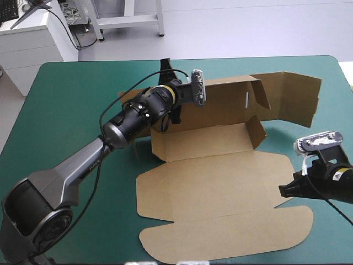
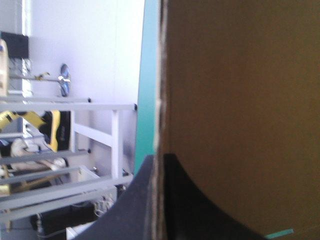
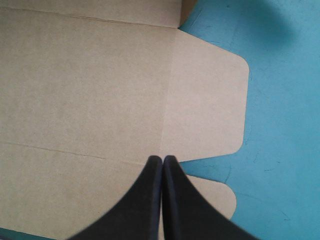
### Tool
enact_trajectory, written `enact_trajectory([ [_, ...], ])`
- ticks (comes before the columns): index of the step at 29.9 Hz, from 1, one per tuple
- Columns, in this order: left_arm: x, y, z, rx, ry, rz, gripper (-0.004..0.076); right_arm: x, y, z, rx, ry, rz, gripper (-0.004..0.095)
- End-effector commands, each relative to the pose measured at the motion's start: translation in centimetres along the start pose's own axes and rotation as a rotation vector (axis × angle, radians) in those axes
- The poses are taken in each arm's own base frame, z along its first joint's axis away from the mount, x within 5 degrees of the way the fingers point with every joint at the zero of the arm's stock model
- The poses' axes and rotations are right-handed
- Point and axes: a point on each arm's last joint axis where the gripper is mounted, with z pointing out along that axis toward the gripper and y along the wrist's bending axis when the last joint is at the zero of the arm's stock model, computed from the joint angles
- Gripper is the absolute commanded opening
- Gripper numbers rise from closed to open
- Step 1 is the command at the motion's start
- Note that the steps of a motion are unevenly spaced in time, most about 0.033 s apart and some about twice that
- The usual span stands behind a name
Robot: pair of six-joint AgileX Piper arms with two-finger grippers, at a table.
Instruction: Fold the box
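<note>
Box (image 1: pixel 220 182) lengthwise across table (image 1: pixel 66 99), raised far wall pinched in left gripper (image 2: pixel 159 159); right gripper (image 3: pixel 162 160) closed.

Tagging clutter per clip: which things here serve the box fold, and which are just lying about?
In the job:
box, far wall raised
left gripper, shut on that wall
right gripper, shut, over the flat panel

Lying about:
only the teal-green cover shows

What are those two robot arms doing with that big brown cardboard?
They're folding a box on the teal-green table. The left gripper pinches the raised far wall, holding it upright. The right gripper, shut, is at the right edge of the part lying flat.
</note>
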Motion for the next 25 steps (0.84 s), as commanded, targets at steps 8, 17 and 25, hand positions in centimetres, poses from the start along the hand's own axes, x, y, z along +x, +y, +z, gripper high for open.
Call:
enact_trajectory([
  [8,-5.7,-0.4,-2.3,-0.154,-0.167,0.107,-0.0009,-0.5,0.1,-0.8,0.005,-0.052,-0.003,-0.0017],
  [17,-8.0,-4.1,-1.2,-0.325,-0.155,0.199,-0.0009,-0.5,0.1,-0.8,0.007,-0.052,-0.011,-0.0017],
  [25,-7.1,-6.5,0.0,-0.342,-0.153,0.19,-0.0008,-0.6,0.1,-0.8,0.005,-0.07,-0.008,-0.0019],
])
